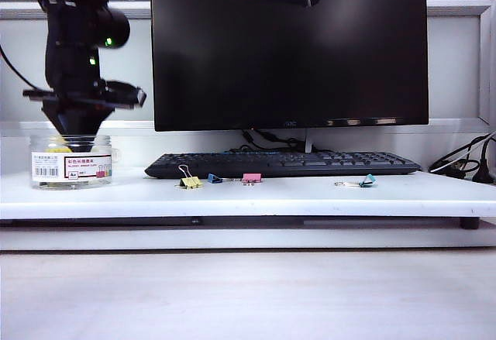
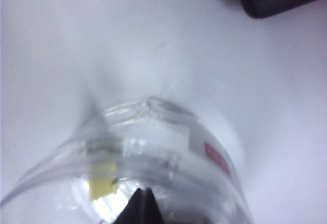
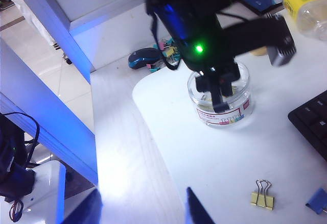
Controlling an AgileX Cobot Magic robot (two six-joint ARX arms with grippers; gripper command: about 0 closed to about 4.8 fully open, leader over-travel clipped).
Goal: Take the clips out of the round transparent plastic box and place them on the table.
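The round transparent plastic box (image 1: 46, 166) stands at the left end of the white table (image 1: 310, 197), its barcode label facing the front. My left gripper (image 2: 144, 192) reaches down inside the box (image 2: 153, 104), its jaws shut with nothing visible between them. A yellow clip (image 2: 102, 183) lies in the box right beside the tips. The right wrist view shows the same fingers (image 3: 219, 94) dipped into the box (image 3: 242, 89). One yellow clip (image 1: 188, 180) (image 3: 262, 196) lies on the table in front of the keyboard. My right gripper (image 3: 141, 203) hangs open and empty high above the middle of the table.
A black keyboard (image 1: 283, 163) and a monitor (image 1: 287, 46) stand behind the clips. Blue (image 1: 215, 178), pink (image 1: 252, 178) and teal (image 1: 364, 180) clips lie along the keyboard's front. Cables (image 1: 465, 162) sit at the far right. A bottle (image 3: 306, 4) stands beyond the box.
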